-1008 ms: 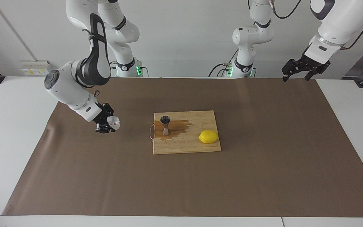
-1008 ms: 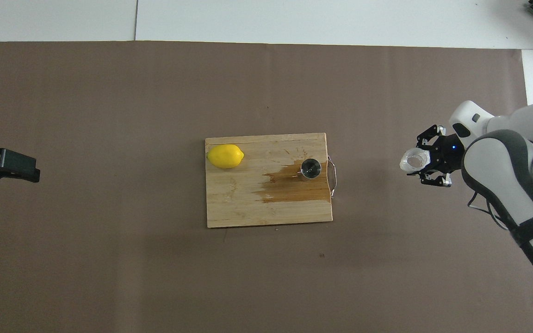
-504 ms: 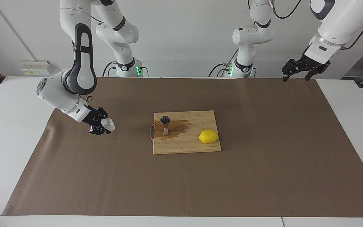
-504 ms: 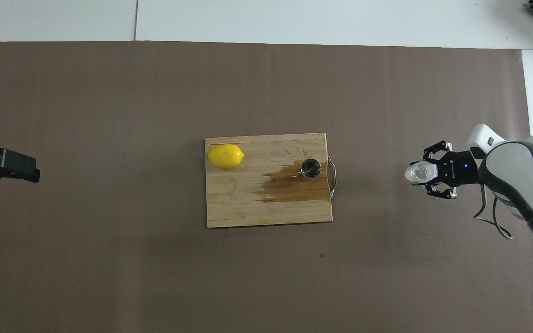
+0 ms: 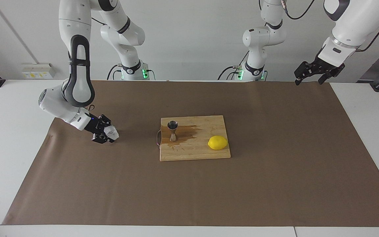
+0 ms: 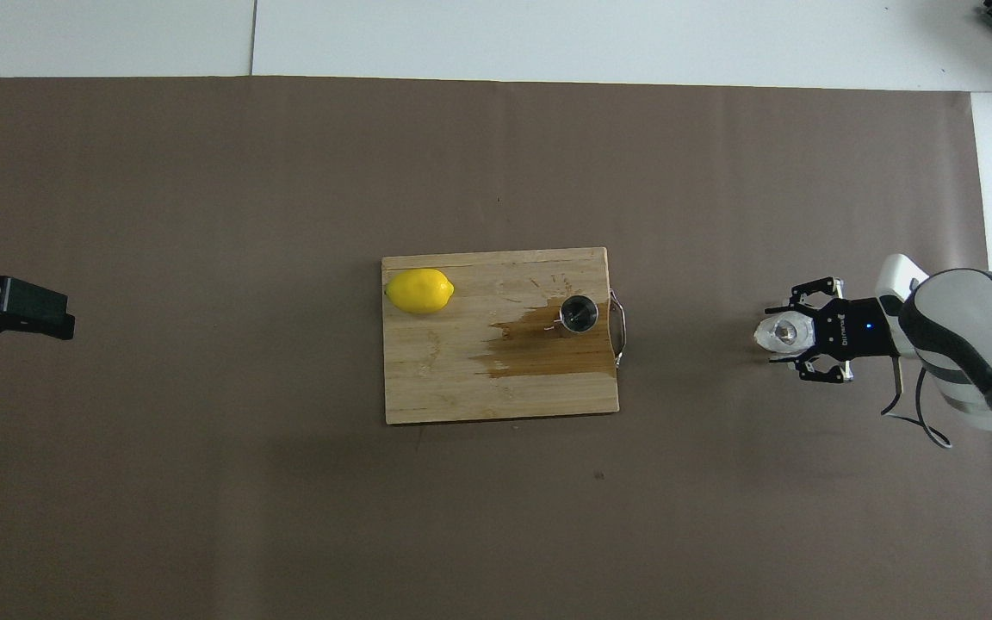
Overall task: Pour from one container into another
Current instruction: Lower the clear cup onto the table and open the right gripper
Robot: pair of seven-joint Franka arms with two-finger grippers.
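Observation:
The clear faceted cup [image 5: 112, 132] is in my right gripper [image 5: 108, 135], low at the brown mat toward the right arm's end of the table, well away from the board. In the overhead view the cup [image 6: 782, 331] sits between the right gripper's [image 6: 797, 332] fingers. The steel jigger [image 5: 172, 130] stands upright on the wooden cutting board [image 5: 206, 152], at the board's end toward the right arm, in a brown wet patch [image 6: 539, 351]. It also shows in the overhead view [image 6: 579, 313]. My left gripper [image 5: 310, 76] waits, raised and open, over the left arm's end of the table.
A yellow lemon [image 5: 217, 142] lies on the board's end toward the left arm. The board has a metal handle [image 6: 622, 331] on the end toward the right arm. A brown mat [image 5: 275, 184] covers the table.
My right gripper has lowered the cup to the mat. The left arm has not moved.

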